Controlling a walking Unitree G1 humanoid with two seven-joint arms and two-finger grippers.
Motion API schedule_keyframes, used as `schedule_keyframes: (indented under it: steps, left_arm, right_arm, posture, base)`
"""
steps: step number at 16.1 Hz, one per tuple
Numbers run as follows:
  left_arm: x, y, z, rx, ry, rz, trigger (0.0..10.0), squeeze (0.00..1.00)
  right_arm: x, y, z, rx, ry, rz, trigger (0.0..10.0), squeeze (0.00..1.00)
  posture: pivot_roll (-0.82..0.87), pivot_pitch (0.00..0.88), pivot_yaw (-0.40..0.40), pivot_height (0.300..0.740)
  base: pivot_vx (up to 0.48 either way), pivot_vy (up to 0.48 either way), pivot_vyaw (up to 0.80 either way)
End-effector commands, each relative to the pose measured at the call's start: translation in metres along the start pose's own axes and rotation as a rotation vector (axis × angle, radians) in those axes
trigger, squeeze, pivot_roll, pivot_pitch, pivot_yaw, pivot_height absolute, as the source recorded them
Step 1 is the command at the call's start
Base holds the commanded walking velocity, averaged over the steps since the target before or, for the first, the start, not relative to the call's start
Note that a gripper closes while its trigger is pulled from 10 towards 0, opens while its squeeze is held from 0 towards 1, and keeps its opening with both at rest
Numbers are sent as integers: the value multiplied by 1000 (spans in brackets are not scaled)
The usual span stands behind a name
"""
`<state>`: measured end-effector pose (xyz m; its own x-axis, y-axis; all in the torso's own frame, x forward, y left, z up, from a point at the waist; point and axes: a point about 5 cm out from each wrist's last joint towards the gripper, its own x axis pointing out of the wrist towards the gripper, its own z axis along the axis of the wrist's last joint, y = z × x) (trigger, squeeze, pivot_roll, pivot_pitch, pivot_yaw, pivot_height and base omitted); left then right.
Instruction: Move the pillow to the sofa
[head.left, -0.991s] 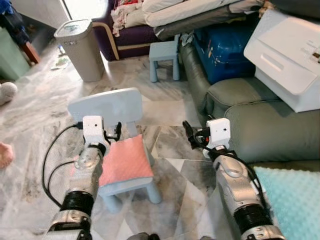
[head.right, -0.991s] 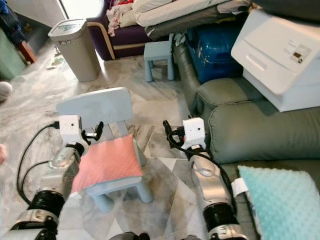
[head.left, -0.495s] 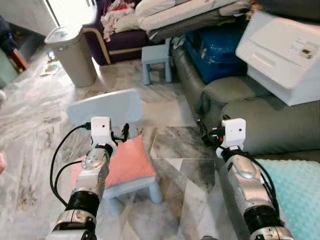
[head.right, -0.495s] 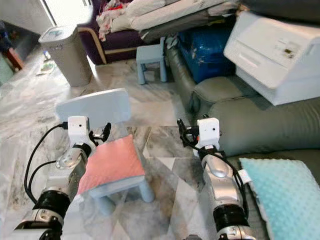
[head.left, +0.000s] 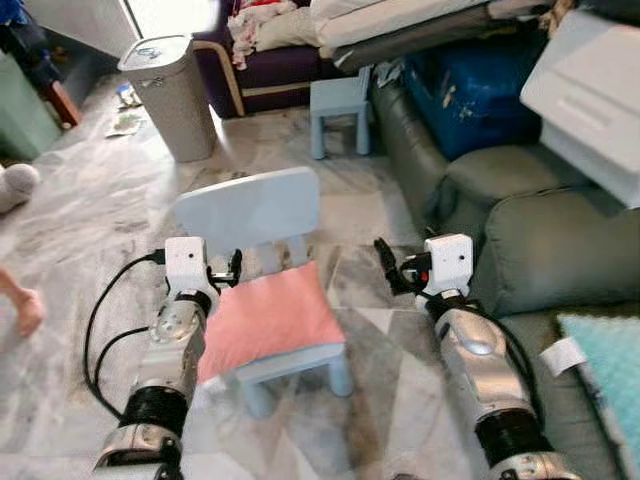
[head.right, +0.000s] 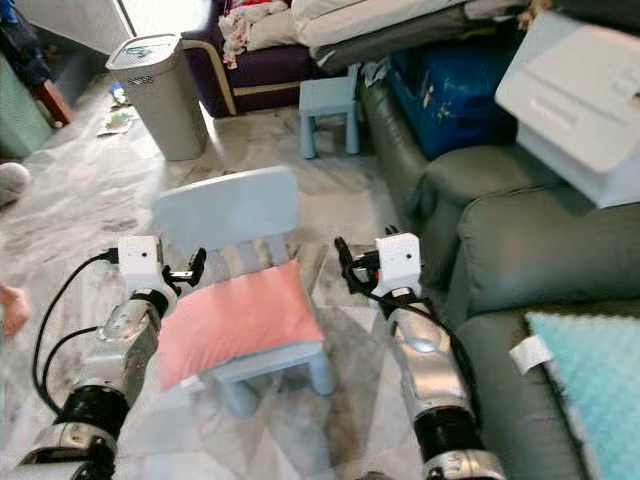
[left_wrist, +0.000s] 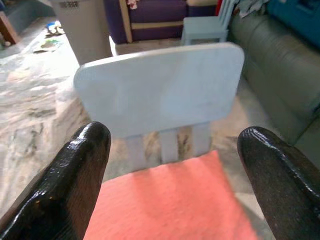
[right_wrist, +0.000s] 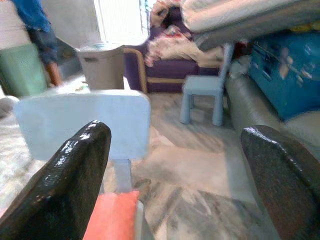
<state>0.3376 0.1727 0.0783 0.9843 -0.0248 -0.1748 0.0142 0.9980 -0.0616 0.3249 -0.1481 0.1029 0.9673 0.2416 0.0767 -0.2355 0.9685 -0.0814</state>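
Lying on the chair (head.left: 262, 215), pillow (head.left: 268, 322) awaits a grasp: left end effector (head.left: 232, 268) gapes empty beside it, right end effector (head.left: 388, 268) likewise, sofa (head.left: 545, 250) rightward

Both silver arms reach forward from the lower frame. The left gripper (head.left: 233, 268) sits left of centre, the right gripper (head.left: 388, 266) right of centre; both jaws apparently spread wide.

Pink pillow (head.left: 268, 319) lies on the seat of a small pale-blue chair (head.left: 248, 208). Left gripper (head.left: 232, 267) sits at its far-left corner; right gripper (head.left: 388, 265) hovers beside the grey sofa (head.left: 540, 245).
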Motion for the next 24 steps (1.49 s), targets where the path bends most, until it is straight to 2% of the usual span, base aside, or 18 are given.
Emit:
schedule_keyframes:
  steps: [1, 3, 7, 10, 15, 16, 18, 19, 24]
  left_arm:
    - [-1, 3, -2, 8, 15, 13, 10000, 0]
    - [-1, 4, -1, 22, 8, 16, 10000, 0]
    - [-2, 4, -2, 35, -5, 17, 10000, 0]
    - [-4, 3, -2, 72, -36, 56, 10000, 0]
    - [-5, 1, -3, 26, -56, 69, 10000, 0]
    - [-6, 1, -2, 63, -69, 91, 10000, 0]
    - [-6, -1, -1, 72, -82, 85, 10000, 0]
    - [-6, -2, -3, 38, -75, 65, 10000, 0]
    - [-11, 5, -6, 17, -71, 77, 10000, 0]
  right_arm:
    - [0, -1, 2, 11, -10, -6, 10000, 0]
    - [0, -1, 2, 10, -10, -3, 10000, 0]
    - [0, 1, 3, 0, -12, 14, 10000, 0]
    - [1, -1, 3, -4, -7, 23, 10000, 0]
    - [1, -2, 3, -3, -5, 27, 10000, 0]
    - [1, -2, 3, -6, -4, 34, 10000, 0]
    - [2, -2, 4, -6, -4, 37, 10000, 0]
    - [3, -2, 4, -5, -4, 38, 10000, 0]
    - [5, 3, 7, -7, -13, 57, 10000, 0]
  posture:
    - [-119, 90, 105, 740]
    - [-118, 92, 103, 740]
    - [-120, 85, 94, 740]
    - [-121, 80, 85, 740]
    - [-120, 78, 76, 740]
    - [-117, 80, 71, 740]
    - [-113, 82, 63, 740]
    - [-112, 83, 60, 740]
    - [-109, 84, 57, 740]
  base:
    - [0, 476, 0]
    - [0, 476, 0]
    - [0, 0, 0]
    - [0, 0, 788]
    - [0, 0, 714]
    - [0, 0, 0]
    - [0, 0, 0]
    - [0, 0, 0]
    - [0, 0, 0]
